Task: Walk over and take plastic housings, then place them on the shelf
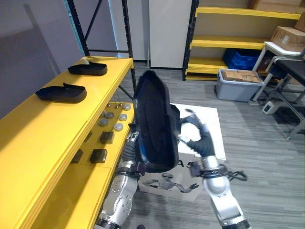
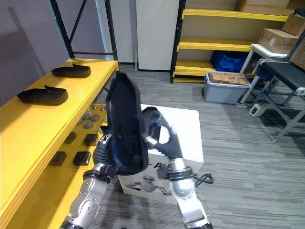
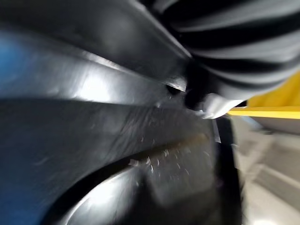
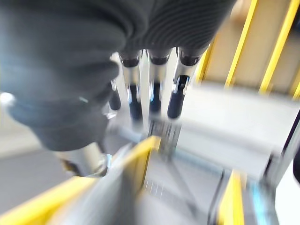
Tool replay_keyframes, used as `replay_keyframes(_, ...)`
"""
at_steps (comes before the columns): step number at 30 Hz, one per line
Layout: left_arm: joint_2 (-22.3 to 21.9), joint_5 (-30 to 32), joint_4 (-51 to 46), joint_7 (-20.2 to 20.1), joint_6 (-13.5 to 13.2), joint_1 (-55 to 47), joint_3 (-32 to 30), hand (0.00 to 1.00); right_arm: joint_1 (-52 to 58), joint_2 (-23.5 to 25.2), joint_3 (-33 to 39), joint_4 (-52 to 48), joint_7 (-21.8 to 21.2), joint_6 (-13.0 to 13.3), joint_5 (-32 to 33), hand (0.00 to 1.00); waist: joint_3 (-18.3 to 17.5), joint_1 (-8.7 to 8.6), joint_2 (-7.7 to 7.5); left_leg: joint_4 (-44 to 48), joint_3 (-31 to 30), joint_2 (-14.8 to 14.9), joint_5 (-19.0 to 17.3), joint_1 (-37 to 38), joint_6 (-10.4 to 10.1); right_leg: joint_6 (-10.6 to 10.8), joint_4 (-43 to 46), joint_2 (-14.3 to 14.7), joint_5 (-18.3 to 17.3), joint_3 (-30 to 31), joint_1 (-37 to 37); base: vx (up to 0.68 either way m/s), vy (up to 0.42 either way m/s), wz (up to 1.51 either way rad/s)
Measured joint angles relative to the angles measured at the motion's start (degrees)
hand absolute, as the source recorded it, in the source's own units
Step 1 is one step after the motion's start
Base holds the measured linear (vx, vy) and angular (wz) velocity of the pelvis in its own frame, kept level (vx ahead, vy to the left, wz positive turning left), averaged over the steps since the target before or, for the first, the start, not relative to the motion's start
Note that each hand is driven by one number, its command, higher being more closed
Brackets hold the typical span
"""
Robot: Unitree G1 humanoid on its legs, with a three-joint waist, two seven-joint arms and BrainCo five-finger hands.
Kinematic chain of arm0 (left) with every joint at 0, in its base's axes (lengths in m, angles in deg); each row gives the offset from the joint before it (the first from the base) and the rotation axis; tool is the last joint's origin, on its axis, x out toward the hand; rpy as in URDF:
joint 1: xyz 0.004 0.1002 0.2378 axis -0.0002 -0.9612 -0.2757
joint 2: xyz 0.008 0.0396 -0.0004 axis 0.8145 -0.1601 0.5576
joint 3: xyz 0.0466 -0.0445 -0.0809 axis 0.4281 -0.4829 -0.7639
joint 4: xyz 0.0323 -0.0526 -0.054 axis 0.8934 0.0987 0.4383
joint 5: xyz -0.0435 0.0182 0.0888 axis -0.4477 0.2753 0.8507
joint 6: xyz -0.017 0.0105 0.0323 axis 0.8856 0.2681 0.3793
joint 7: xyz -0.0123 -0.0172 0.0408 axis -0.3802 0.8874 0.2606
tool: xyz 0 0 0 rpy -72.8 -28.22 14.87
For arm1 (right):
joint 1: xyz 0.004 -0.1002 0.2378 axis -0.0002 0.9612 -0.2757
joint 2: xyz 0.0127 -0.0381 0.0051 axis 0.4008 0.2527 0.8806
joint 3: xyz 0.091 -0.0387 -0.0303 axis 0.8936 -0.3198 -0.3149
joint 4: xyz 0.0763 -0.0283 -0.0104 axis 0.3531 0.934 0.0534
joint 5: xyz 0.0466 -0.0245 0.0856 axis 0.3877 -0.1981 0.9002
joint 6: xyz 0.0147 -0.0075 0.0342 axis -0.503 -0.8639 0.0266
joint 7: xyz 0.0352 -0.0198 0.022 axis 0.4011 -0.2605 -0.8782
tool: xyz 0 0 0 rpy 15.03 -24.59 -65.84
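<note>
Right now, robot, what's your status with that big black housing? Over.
Left hand at left edge of housing, grip hidden. Right hand open beside it. Housing upright, off the shelf; two others lie there. Path looks clear.

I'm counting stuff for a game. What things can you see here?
Held housing: one, black, upright in front.
Shelf housings: two, black, on the shelf top.
Shelf: one, yellow, at left.
Discs: several, grey, lower shelf level.
Blocks: a few, dark, near the discs.
Box: one, white, on the floor.
Bin: one, grey, floor at back.
Crate: one, blue, behind the bin.
Left hand: at the left edge of the held housing.
Right hand: open, beside it.
</note>
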Motion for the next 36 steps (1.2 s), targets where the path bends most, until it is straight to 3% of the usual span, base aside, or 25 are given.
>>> replay_keyframes(5,0.42,5.34,-2.10,-0.30,-1.53,-1.43,-5.05,1.00,0.41,0.02,10.13,-4.91,0.59,0.39,5.18,0.00,0.00,-0.39,0.01,0.00,0.19,0.27,-0.17,0.11,-0.23,0.13,-0.13,0.12,0.09,0.08,0.00,0.00,0.000,-0.03)
replay_keyframes(11,-1.25,10.89,-2.12,-0.96,-1.55,-6.65,-7.65,1.00,2.83,0.49,22.72,-5.30,0.47,2.61,15.02,0.00,0.03,-0.59,0.03,0.01,0.31,0.28,-0.34,-0.03,-0.44,0.11,-0.58,0.15,0.07,0.19,0.00,0.00,0.000,0.00)
replay_keyframes(17,-1.81,14.90,-5.05,-1.46,-1.56,-11.87,-9.95,1.00,13.04,2.05,29.63,4.99,-0.58,2.55,18.27,0.00,0.13,-0.77,0.09,0.01,1.49,0.59,-0.55,0.11,-0.47,0.08,-0.87,0.26,0.05,0.73,-0.08,0.00,0.000,-0.07)
replay_keyframes(23,-4.10,17.41,-9.39,-3.20,-1.61,-17.22,-9.98,1.00,22.62,8.41,29.24,18.19,-4.35,-0.33,22.20,0.00,0.16,-0.74,0.28,0.00,3.46,0.93,-1.93,0.91,-0.36,0.33,-0.78,0.24,-0.14,2.12,0.00,0.00,0.002,-0.14)
replay_keyframes(29,-5.31,17.50,-9.87,-3.89,-1.64,-18.01,-9.96,1.00,24.35,10.92,24.75,37.40,-9.71,-3.21,29.15,0.00,0.42,-0.38,0.10,0.00,5.23,1.09,-2.83,2.36,-0.25,0.54,-0.71,0.06,-0.27,2.97,1.67,-0.01,0.007,-0.06)
replay_keyframes(30,-6.68,17.55,-9.86,-4.97,-1.62,-18.00,-9.84,1.00,23.44,12.10,23.14,51.50,-13.62,-5.90,30.68,0.00,0.58,0.18,-0.12,0.00,6.26,1.08,-2.99,2.49,-0.37,1.13,-0.90,-0.39,-0.65,1.84,2.33,-0.03,0.012,0.25)
replay_keyframes(36,-7.65,18.30,-9.86,-5.08,-1.62,-17.55,-9.39,1.00,20.60,11.56,20.90,58.37,-15.48,-7.10,30.59,0.00,1.39,1.51,-0.32,-0.01,4.55,-0.07,-3.05,2.57,-0.28,1.69,-0.40,-1.57,-1.25,-1.04,3.77,-0.01,0.013,0.25)
